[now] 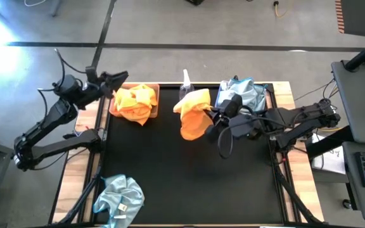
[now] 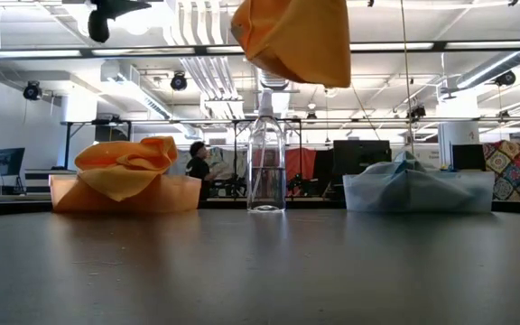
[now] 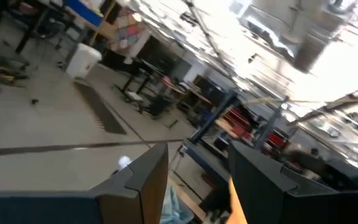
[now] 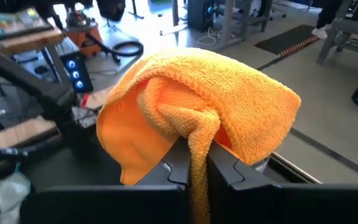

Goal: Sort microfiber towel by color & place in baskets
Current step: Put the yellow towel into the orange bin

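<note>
right wrist view: right fingers (image 4: 194,163) pinch an orange towel (image 4: 229,93) draped over them, lifted clear of the worktop (image 1: 189,171) for carrying; left fingers (image 3: 197,180), parted and empty, wait beside the tan basket (image 1: 154,104).

Clear spray bottle (image 2: 266,162) — upright, mid-table.

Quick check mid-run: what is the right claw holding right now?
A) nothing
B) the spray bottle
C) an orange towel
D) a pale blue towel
C: the right claw is shut on an orange towel, which hangs in the air between the tan basket and the grey-blue basket.
</note>
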Controlling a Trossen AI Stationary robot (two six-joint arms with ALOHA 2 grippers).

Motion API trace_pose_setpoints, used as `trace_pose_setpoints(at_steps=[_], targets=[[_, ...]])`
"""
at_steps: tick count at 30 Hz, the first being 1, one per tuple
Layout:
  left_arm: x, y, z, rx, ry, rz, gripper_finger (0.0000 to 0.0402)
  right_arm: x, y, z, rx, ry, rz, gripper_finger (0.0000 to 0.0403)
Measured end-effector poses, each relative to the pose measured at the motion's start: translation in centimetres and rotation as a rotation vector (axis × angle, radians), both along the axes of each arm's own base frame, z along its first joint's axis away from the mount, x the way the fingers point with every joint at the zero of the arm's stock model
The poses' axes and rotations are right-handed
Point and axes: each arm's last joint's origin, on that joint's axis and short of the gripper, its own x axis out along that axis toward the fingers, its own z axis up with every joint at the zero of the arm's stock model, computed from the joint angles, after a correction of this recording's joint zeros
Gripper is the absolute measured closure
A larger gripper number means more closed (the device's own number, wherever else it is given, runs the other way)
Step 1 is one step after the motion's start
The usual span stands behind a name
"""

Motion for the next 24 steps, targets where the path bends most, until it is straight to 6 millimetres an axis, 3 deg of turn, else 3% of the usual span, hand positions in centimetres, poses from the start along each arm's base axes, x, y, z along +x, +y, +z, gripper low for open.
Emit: trace_pose_setpoints(at_steps=[3,7,15,24], targets=[[0.8,0.4,-0.3,-0.001,0.026,-0.050,0.0249,0.3,-0.4,0.4,-0.003,-0.034,-0.011,0.0390],[1.9,0.1,0.0,0.099,0.030,-0.292,0.0249,0.6,-0.9,0.9,-0.038,-0.063,-0.010,0.0390],[2.9,-0.8,0.3,0.447,0.070,-0.607,0.0249,0.9,-1.8,1.5,-0.108,-0.070,-0.012,0.0390],[4.6,0.2,-0.7,0.462,0.117,-0.656,0.0249,1.2,-3.0,2.1,-0.103,-0.131,-0.048,0.0390]])
